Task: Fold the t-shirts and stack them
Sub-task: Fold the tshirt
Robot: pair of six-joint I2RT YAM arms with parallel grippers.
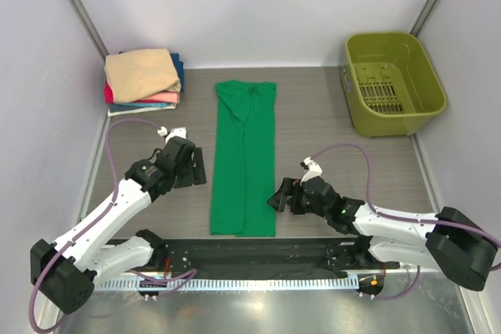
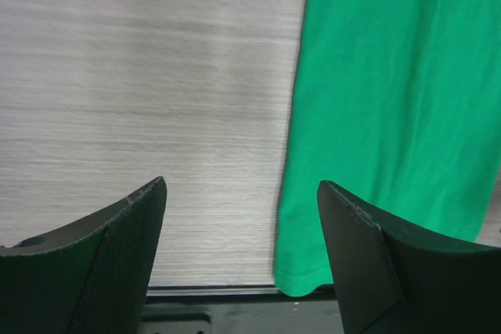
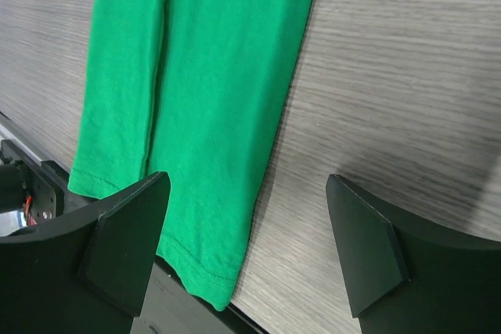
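The bright green t-shirt lies flat mid-table, folded lengthwise into a long narrow strip, collar end far, hem at the near edge. My left gripper is open and empty just left of the strip; in the left wrist view the shirt's left edge and hem corner lie between its fingertips. My right gripper is open and empty just right of the strip; its view shows the shirt's hem corner near its left finger. A stack of folded tan, pink, red and blue shirts sits far left.
An olive-green plastic bin stands at the far right. A black strip runs along the table's near edge, under the shirt's hem. White walls close in the table on the left, back and right.
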